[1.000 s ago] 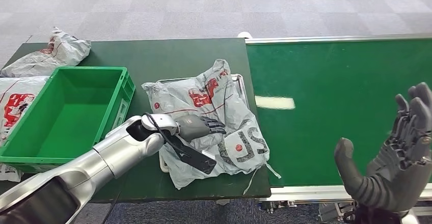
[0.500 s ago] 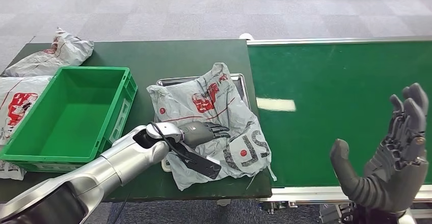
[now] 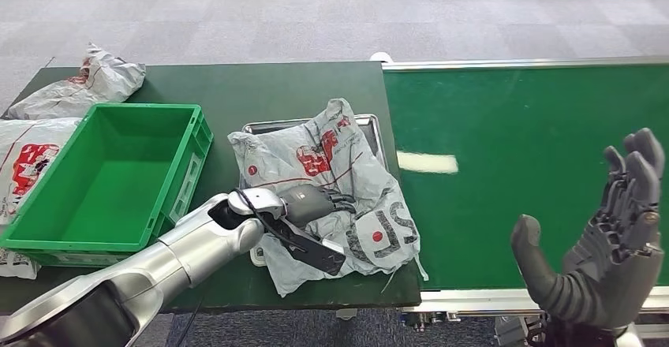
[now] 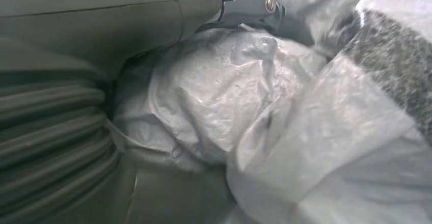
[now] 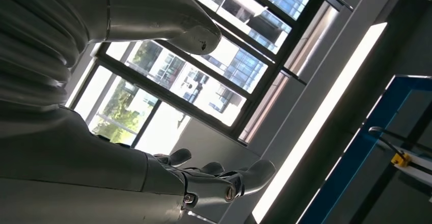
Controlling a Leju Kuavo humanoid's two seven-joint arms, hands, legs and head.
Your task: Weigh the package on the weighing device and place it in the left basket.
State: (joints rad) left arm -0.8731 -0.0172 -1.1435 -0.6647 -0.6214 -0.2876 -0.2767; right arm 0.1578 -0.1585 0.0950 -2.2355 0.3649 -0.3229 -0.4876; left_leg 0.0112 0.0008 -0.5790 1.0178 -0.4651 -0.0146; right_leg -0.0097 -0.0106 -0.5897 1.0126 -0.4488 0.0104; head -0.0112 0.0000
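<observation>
Package, a crumpled grey plastic mailer, lies on the metal weighing device near the front of the dark green table, its long axis running from the near right corner toward the far left. Compared with half a second ago, the left hand has curled its fingers down into the plastic, gathering a fold of the package near the bag's middle; the close left wrist view shows grey film bunched against the palm. The right hand has not moved: it hangs raised over the near edge of the green conveyor belt, palm up, fingers spread, holding nothing. Printing on the package includes red logo patches and small red dots, plus large dark letters at its near right end that seem to read "JS". Left of the scale sits the green basket. Beyond and beside it lie two more grey bags with red markings I cannot read.
</observation>
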